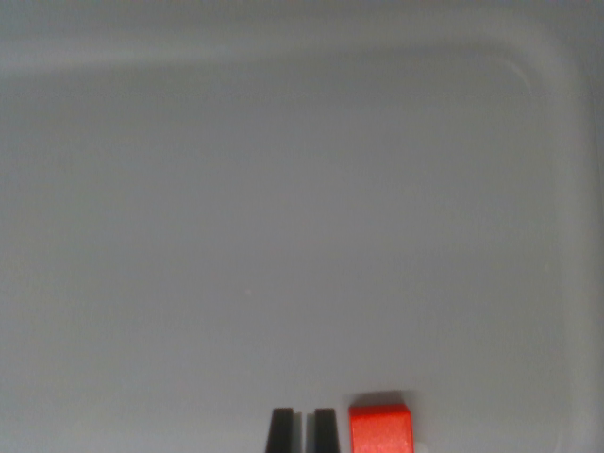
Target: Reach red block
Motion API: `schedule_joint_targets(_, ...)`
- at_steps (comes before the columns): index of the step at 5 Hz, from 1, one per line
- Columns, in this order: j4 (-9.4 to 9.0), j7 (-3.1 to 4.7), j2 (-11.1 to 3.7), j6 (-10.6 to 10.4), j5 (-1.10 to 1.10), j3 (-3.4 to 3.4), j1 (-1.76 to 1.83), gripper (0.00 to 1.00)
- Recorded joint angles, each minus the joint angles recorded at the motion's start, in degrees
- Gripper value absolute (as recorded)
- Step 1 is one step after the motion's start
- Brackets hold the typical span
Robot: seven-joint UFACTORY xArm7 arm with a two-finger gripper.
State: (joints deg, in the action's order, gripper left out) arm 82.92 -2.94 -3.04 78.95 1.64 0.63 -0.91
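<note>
Nearest the camera, the gripper [303, 429] has its two dark fingertips nearly together, clenched on nothing. The red block [381, 429] sits just to their right, seemingly because reaching needs no grasp. Beyond the block stretches the grey tray [557, 113]

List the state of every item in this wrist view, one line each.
Small red rectangular block: lying flat on the tray floor at the bottom edge, just to the wrist view's right of the fingertips, not gripped.
Robot hand with two black fingers: fingers close together with only a narrow gap, holding nothing, beside the block.
Pale grey plastic tray: raised rim with a rounded corner at upper right, holding only the block.
</note>
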Motion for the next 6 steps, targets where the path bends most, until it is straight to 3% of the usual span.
schedule_joint_targets(1,0.00,0.00,0.00,0.00,0.00,0.00,0.00,0.00)
schedule_joint_targets(2,-2.07,-0.12,-0.05,-2.11,0.14,0.19,-0.19,0.00)
schedule_joint_targets(3,-2.07,-0.12,-0.05,-2.11,0.14,0.19,-0.19,0.00)
schedule_joint_targets(4,-4.32,-0.26,-0.10,-4.39,0.30,0.39,-0.39,0.00)
schedule_joint_targets(5,-4.32,-0.26,-0.10,-4.39,0.30,0.39,-0.39,0.00)
schedule_joint_targets(6,-6.68,-0.40,-0.15,-6.78,0.46,0.60,-0.61,0.00)
